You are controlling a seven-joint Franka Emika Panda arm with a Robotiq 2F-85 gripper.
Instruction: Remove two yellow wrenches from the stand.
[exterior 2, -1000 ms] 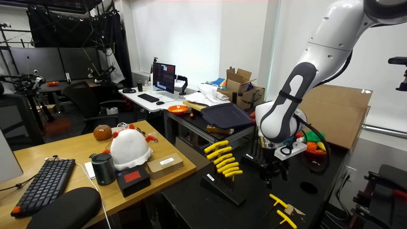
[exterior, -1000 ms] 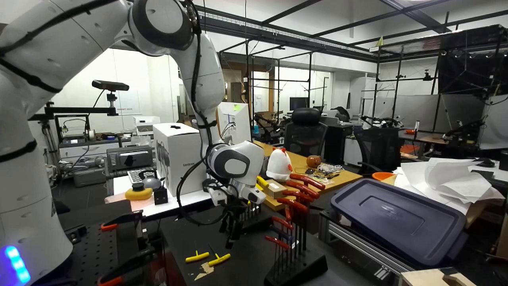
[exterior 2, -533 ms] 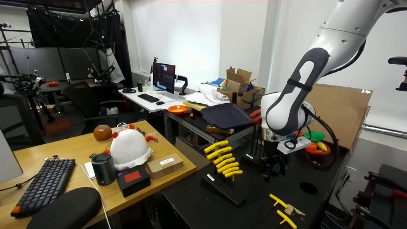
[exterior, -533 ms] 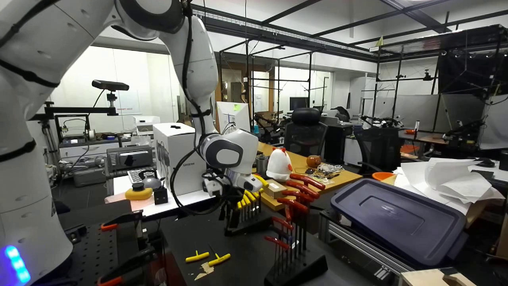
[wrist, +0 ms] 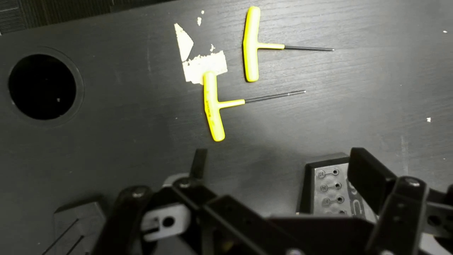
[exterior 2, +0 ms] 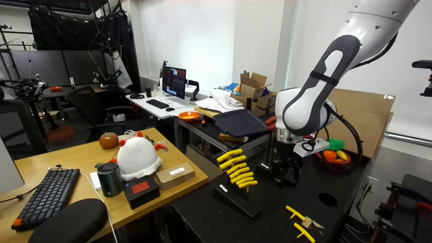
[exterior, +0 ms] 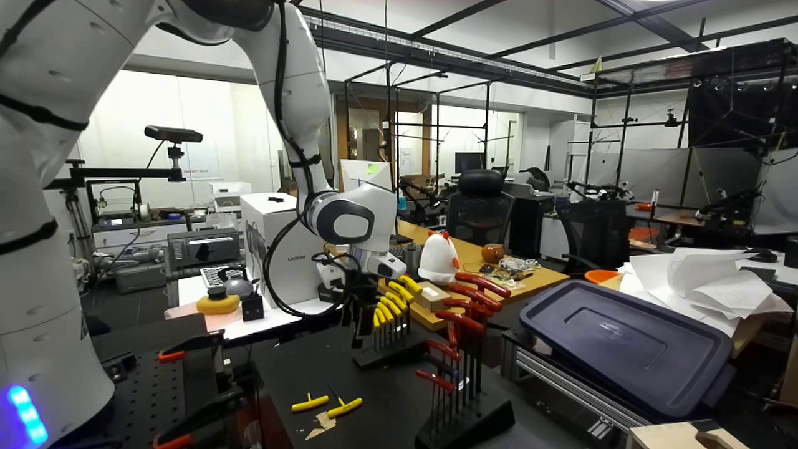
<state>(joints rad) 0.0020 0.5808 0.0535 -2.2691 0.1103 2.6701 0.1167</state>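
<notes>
The gripper [wrist: 278,156], wide and holding nothing, is above the table [wrist: 141,148], on which two wrenches [wrist: 214,106] lie, apart from the stand [exterior 2: 236,201] where others [exterior 2: 237,168] are upright in a row, so the removing seems complete, and the next move should only be to withdraw without touching this row

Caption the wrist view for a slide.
Two wrenches lie on the table, out of the stand, which the open gripper partly hides.

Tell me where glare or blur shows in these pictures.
Wrist view: the gripper looks softer than the loose yellow wrenches, and the pale scrap is nearly washed out; in an exterior view, a small shine sits on the dark lid.
</notes>
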